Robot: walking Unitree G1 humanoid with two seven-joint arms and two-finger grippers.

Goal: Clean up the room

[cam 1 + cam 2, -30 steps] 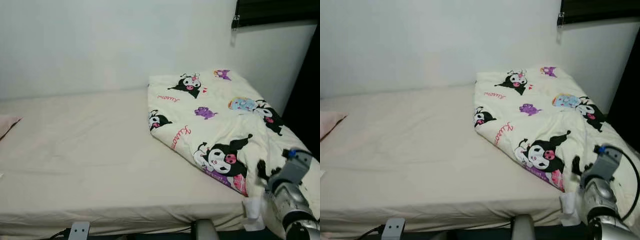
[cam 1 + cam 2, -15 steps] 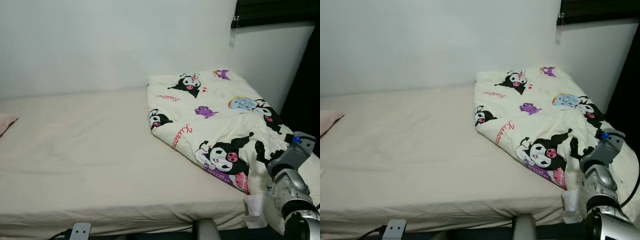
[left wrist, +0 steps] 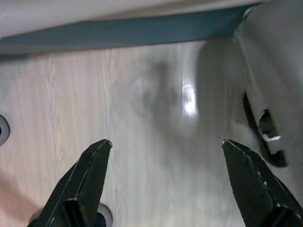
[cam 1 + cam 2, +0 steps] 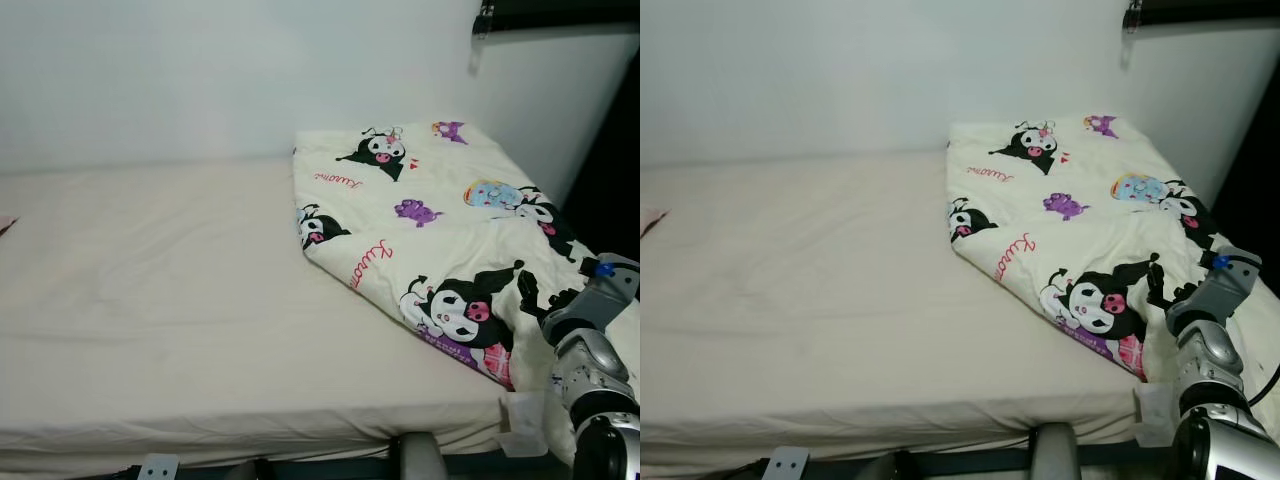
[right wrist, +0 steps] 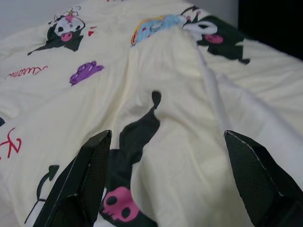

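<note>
A cream blanket (image 4: pixel 440 230) printed with black-and-pink cartoon figures lies folded over the right part of the bed (image 4: pixel 150 290), which has a plain cream sheet. My right gripper (image 4: pixel 540 300) reaches from the lower right over the blanket's near right edge. In the right wrist view it stands open (image 5: pixel 166 135) just above the fabric, its fingers (image 5: pixel 80 189) spread to either side of a raised fold, gripping nothing. My left gripper (image 3: pixel 165 142) hangs open over the pale wood floor (image 3: pixel 142 118) beside the bed.
A white wall (image 4: pixel 200 80) runs behind the bed, with a dark window edge (image 4: pixel 560 12) at the top right. A pink pillow corner (image 4: pixel 650 218) peeks in at the far left. A white tag (image 4: pixel 525 435) hangs at the bed's front right corner. A black cable (image 3: pixel 258 127) is attached to my right arm.
The camera has tilted and shifted, so the bed sits a little higher and the pink pillow has slid nearly out of view. My right gripper has moved forward onto the blanket's near edge.
</note>
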